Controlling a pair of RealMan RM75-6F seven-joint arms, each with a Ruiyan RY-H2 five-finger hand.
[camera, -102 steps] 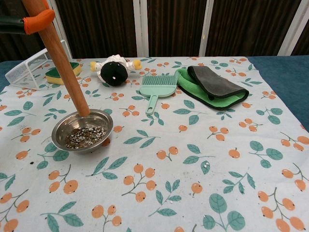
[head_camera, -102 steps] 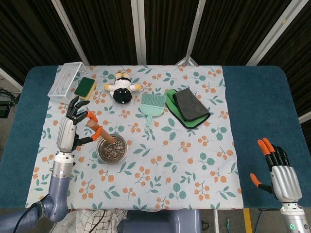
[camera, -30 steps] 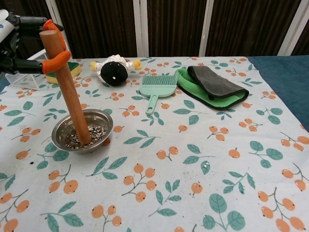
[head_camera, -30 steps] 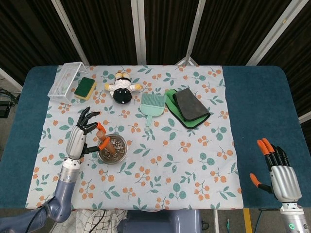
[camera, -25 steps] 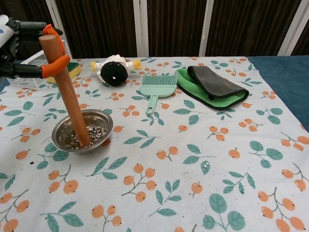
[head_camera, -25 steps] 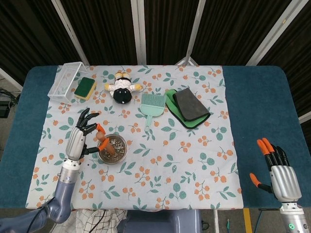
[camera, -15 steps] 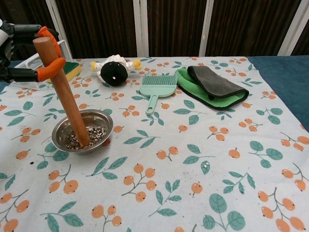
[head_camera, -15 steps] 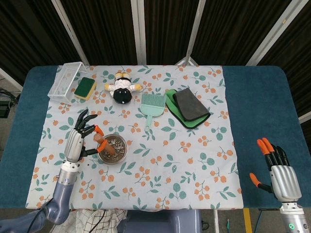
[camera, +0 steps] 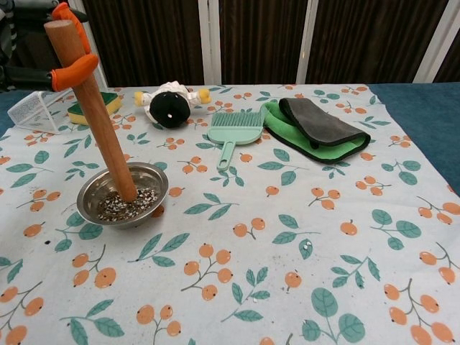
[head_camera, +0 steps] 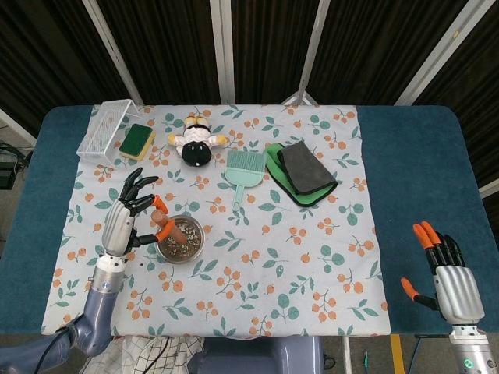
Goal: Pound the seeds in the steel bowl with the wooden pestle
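The steel bowl (head_camera: 181,239) sits on the left of the flowered cloth, with dark and pale seeds (camera: 128,205) on its bottom. The wooden pestle (camera: 97,118) stands tilted in the bowl (camera: 159,185), lower end just over the seeds at the back, top leaning left. My left hand (head_camera: 127,212) pinches the pestle (head_camera: 161,219) near its top between thumb and an orange fingertip (camera: 74,70); its other fingers are spread. My right hand (head_camera: 449,282) is open near the table's front right corner, far from the bowl and holding nothing.
Along the back stand a white wire basket (head_camera: 103,129), a yellow-green sponge (head_camera: 137,141), a plush toy (head_camera: 196,143), a green hand brush (head_camera: 242,173) and folded green and grey cloths (head_camera: 304,173). Blue table (head_camera: 421,179) borders the cloth.
The left hand has lifted the pestle: its top is higher and its lower end has risen off the seeds towards the back of the bowl. The right hand has not moved.
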